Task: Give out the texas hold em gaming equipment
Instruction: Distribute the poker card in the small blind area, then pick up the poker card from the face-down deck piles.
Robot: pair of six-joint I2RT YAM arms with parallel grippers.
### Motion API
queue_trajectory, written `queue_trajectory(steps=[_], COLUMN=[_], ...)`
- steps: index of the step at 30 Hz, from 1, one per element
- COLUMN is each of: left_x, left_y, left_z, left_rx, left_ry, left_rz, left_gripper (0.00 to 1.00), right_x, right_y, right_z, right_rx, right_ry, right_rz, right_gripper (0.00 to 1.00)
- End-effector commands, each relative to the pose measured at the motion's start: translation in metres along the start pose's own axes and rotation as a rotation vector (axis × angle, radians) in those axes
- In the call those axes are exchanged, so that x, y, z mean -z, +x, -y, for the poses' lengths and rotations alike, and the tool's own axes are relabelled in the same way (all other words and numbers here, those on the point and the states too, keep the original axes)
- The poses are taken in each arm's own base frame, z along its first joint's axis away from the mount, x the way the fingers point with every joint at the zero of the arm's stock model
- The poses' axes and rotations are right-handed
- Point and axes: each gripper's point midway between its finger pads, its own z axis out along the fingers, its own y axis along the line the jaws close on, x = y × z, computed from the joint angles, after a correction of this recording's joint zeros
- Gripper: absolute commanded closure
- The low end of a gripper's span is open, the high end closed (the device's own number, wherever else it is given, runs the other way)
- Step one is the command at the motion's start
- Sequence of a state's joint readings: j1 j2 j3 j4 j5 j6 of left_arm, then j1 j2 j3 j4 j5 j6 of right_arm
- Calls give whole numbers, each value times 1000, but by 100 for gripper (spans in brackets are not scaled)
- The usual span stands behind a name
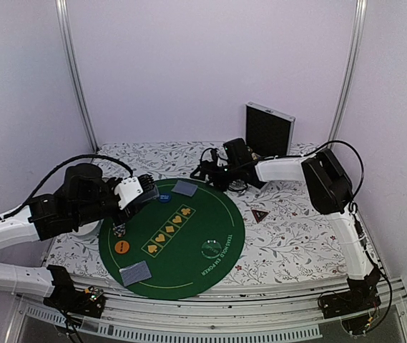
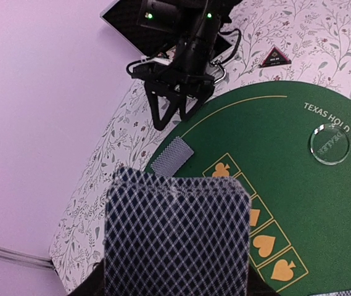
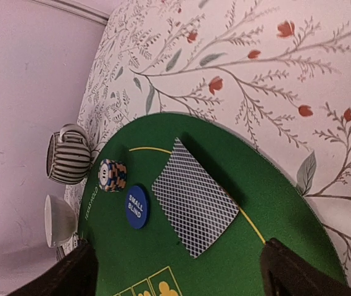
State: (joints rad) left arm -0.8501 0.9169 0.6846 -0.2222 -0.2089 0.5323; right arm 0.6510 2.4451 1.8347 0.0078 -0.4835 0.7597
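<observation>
Playing cards with a blue-grey lattice back form the deck [image 2: 178,240] that the left gripper [image 1: 140,191] clamps at the left edge of the round green mat [image 1: 189,236]. In the left wrist view it fills the foreground, and we see only dark slivers of the fingers at its lower corners. On the mat's right rim we read "TEXAS HOLD'EM POKER" in pale letters, and a row of gold boxes with suit symbols runs across its middle. The far cards [image 3: 194,197] lie face down on the mat's far edge; we cannot tell how many there are. Just beside them sits the blue disc [image 3: 136,206] marked "SMALL BLIND", and beyond that a short chip stack [image 3: 112,175] of blue, orange and white. The right gripper [image 3: 178,259] hovers over the far rim with its jaws spread wide and nothing between them. More face-down cards, the near cards [image 1: 135,273], lie on the mat's near-left edge, with the orange disc [image 1: 122,247] near them; we cannot read its print. The clear disc [image 2: 329,143] reads "DEALER". The triangle [image 1: 260,214] rests off the mat on the floral tablecloth [image 1: 296,236]; its writing is too small to read. The striped cup [image 3: 69,155] and white bowl [image 3: 58,219] stand off the mat's left side, and the raised black lid of an open case stands towards the back wall.
</observation>
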Motion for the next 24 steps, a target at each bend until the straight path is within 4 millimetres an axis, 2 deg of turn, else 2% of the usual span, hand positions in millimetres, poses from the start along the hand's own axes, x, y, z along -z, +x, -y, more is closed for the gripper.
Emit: queue_trajectory(steps=[1, 4, 9, 14, 16, 20, 24], left_x=[0, 0, 3, 4, 5, 5, 6], left_y=[-8, -9, -12, -14, -15, -16, -18], left_z=[1, 1, 2, 1, 0, 1, 0], left_rx=[-6, -7, -10, -12, -12, -14, -11], left_ry=[7, 10, 18, 14, 14, 18, 20], left_rz=[33, 37, 52, 59, 63, 66, 73], left_gripper=[55, 55, 56, 56, 56, 56, 57], right_x=[56, 76, 112, 147, 159, 166, 146], right_y=[-34, -33, -18, 24, 44, 70, 80], right_z=[-61, -91, -163, -233, -254, -270, -259], right_rx=[194, 330, 614, 792, 821, 830, 758], right_ry=[85, 129, 46, -257, -394, -500, -461], right_rz=[137, 172, 205, 170, 132, 73, 14], right_gripper=[1, 1, 1, 1, 1, 1, 1])
